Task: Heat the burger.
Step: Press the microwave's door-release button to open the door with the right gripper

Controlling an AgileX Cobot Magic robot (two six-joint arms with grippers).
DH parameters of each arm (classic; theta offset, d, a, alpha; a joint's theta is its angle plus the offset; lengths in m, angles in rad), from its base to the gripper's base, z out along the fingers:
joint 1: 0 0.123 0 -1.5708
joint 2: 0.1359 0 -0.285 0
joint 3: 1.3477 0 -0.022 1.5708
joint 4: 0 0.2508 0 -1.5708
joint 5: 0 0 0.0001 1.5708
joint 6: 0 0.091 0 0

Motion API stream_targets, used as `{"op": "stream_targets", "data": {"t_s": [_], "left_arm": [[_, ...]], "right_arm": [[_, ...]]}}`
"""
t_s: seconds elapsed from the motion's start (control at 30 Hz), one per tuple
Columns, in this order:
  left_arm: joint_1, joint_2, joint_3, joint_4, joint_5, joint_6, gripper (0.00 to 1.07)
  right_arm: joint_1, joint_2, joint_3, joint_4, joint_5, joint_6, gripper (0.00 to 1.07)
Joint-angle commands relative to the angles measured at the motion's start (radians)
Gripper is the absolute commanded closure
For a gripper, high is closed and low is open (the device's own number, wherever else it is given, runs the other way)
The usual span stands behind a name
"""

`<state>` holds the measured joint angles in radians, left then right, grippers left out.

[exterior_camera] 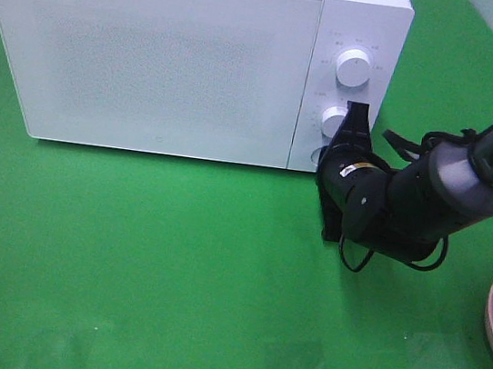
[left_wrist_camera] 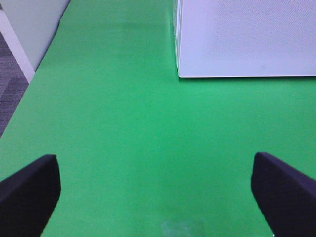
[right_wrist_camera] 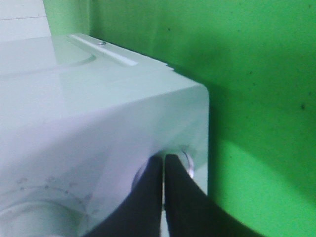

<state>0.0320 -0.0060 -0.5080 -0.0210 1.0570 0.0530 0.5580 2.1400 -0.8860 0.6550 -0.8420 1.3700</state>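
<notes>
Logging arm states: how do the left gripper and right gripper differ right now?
The left gripper is open, fingers wide apart; the right gripper is shut, fingers pressed together. The left gripper hangs over the green table, short of the microwave; the right gripper's tips sit at the microwave's control panel. Shared: black fingers, nothing held.
</notes>
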Motion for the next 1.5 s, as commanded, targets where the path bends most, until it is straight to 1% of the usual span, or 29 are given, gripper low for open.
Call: {"op": "stream_targets", "data": {"t_s": [0.03,0.47,0.63,0.83,0.9,1.03,1.17,1.4,1.5], "left_arm": [[-0.007,-0.020,0.005,-0.009,-0.014,0.000,0.09],[-0.007,-0.020,0.005,-0.009,-0.014,0.000,0.09],[-0.007,-0.020,0.005,-0.009,-0.014,0.000,0.09],[-0.007,-0.020,0.005,-0.009,-0.014,0.000,0.09],[-0.007,-0.020,0.005,-0.009,-0.014,0.000,0.09],[-0.007,-0.020,0.005,-0.009,-0.014,0.000,0.09],[-0.007,-0.020,0.005,-0.009,-0.014,0.000,0.09],[-0.007,-0.020,0.005,-0.009,-0.014,0.000,0.09],[-0.007,-0.020,0.005,-0.009,-0.014,0.000,0.09]], "right_arm": [[-0.009,0.002,-0.012,0.009,-0.062,-0.021,1.07],[-0.009,0.005,-0.047,0.002,-0.110,0.004,1.07],[-0.009,0.006,-0.057,0.005,-0.173,0.033,1.07],[-0.009,0.017,-0.098,0.006,-0.234,0.028,1.07],[-0.009,0.037,-0.122,0.005,-0.291,0.025,1.07],[-0.009,0.052,-0.133,0.005,-0.338,0.022,1.07],[-0.020,0.076,-0.158,0.002,-0.341,0.018,1.07],[-0.020,0.076,-0.158,0.006,-0.335,0.017,1.07],[-0.020,0.075,-0.157,0.006,-0.281,0.014,1.07]]}}
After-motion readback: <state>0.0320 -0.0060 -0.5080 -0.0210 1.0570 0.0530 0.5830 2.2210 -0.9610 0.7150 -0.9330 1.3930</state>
